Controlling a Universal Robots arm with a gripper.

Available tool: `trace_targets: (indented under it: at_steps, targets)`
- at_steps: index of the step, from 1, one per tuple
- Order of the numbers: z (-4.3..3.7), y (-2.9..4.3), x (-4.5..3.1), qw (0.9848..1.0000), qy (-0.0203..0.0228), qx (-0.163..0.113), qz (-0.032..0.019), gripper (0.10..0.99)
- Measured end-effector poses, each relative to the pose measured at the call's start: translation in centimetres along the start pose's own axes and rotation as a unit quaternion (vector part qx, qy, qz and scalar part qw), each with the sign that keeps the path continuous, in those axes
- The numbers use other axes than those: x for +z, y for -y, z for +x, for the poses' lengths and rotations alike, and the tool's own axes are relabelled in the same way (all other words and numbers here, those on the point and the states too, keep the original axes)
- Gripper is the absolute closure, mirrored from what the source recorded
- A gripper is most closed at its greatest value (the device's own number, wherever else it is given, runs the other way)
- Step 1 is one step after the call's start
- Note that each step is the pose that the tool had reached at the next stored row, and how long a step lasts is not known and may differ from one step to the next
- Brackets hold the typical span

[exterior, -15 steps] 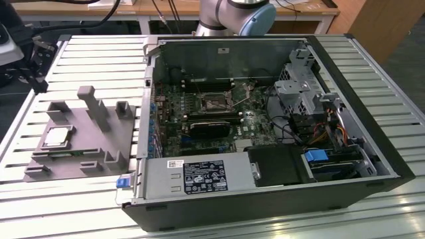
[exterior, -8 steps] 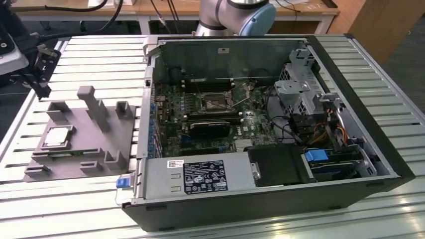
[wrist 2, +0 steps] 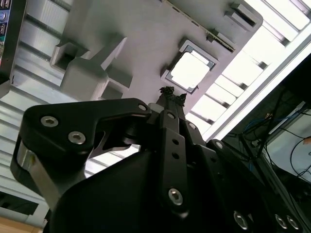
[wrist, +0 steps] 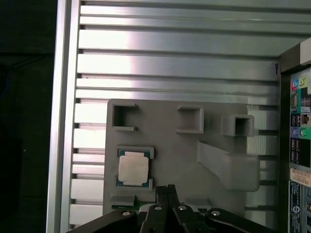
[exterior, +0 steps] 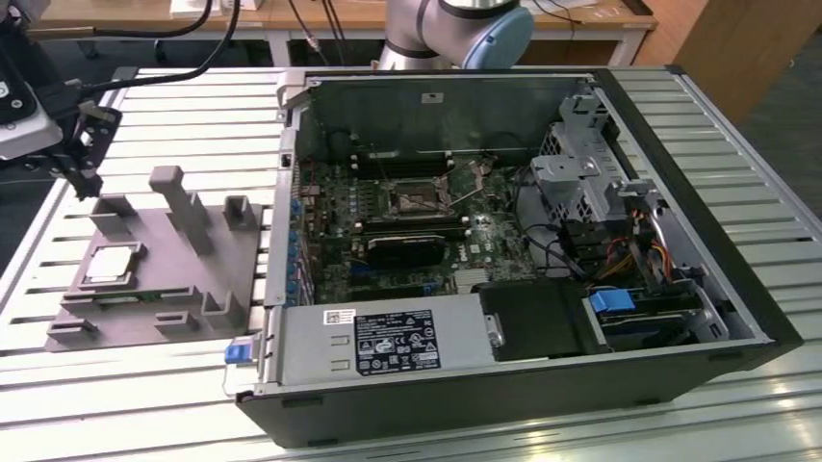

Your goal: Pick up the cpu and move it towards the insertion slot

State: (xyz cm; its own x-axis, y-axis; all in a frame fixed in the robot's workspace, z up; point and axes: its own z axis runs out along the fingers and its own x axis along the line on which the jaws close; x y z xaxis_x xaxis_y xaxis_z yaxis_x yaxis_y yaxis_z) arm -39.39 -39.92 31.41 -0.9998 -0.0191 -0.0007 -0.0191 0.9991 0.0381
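Can see the cpu (exterior: 114, 262) near left, flat in its grey tray (exterior: 192, 279), untouched; just beyond, gripper (wrist: 167, 188) hovering, jaws together, empty; reckon approach step; probably needs opening up and centring over the chip; insertion slot (exterior: 418, 200) well off right, inside the case (exterior: 514, 404).

You can read no print here. In the exterior view, a black label (exterior: 396, 348) and a white sticker (exterior: 338, 316) sit on the power supply (exterior: 308, 351). In the first wrist view, the case back (wrist: 284, 145) carries coloured markings (wrist: 299, 121). All are too small to read.
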Motion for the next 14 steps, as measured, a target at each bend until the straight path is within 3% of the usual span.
trace_targets:
  at_steps: [14]
  targets:
    - [0.87, 0.05, 1.72, 1.0, 0.0005, 0.0, 0.0, 0.984]
